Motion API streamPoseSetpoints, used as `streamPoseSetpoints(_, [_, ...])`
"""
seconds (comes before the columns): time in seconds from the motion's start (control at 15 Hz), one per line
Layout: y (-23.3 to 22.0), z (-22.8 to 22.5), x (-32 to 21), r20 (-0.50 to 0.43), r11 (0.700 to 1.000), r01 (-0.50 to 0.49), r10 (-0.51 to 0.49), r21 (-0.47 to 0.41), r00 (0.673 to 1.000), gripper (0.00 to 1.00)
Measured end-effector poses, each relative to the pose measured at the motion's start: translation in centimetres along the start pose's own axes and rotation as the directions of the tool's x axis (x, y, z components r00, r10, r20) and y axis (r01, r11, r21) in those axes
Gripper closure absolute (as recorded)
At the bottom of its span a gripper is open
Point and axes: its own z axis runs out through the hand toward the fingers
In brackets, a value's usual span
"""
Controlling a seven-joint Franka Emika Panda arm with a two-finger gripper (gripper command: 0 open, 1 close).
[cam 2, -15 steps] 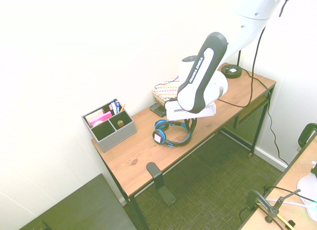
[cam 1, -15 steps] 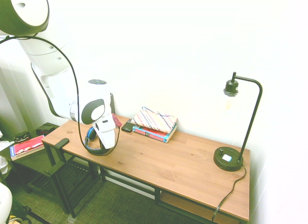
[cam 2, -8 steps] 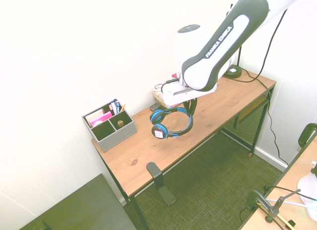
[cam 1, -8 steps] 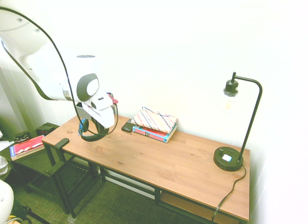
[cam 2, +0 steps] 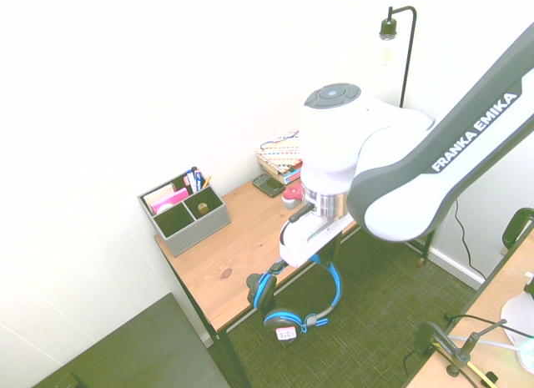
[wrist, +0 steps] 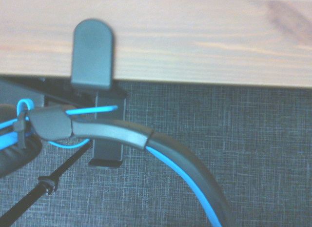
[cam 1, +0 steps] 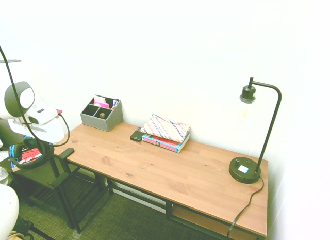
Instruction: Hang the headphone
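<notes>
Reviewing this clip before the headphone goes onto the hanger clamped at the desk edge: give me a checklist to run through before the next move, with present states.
1. Grip: gripper shut on the headphone headband: ok.
2. Headphone clear of the desk, hanging off its front edge: ok.
3. Hook visible and bare: ok.
4. Headband already over the hook: not ok, it is beside it.
5. Ear cups clear of the hook's lower arm: cannot tell.
</notes>
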Motion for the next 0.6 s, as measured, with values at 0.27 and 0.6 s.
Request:
streamPoseSetpoints(0.27, [-0.4, 4.8, -2.9, 0.012, 1.0, 0.018, -0.018, -0.003, 1.0, 1.0])
streamPoseSetpoints(0.6, [-3.0, 8.8, -3.5, -0.035, 0.997, 0.074, -0.075, -0.034, 0.997, 1.0])
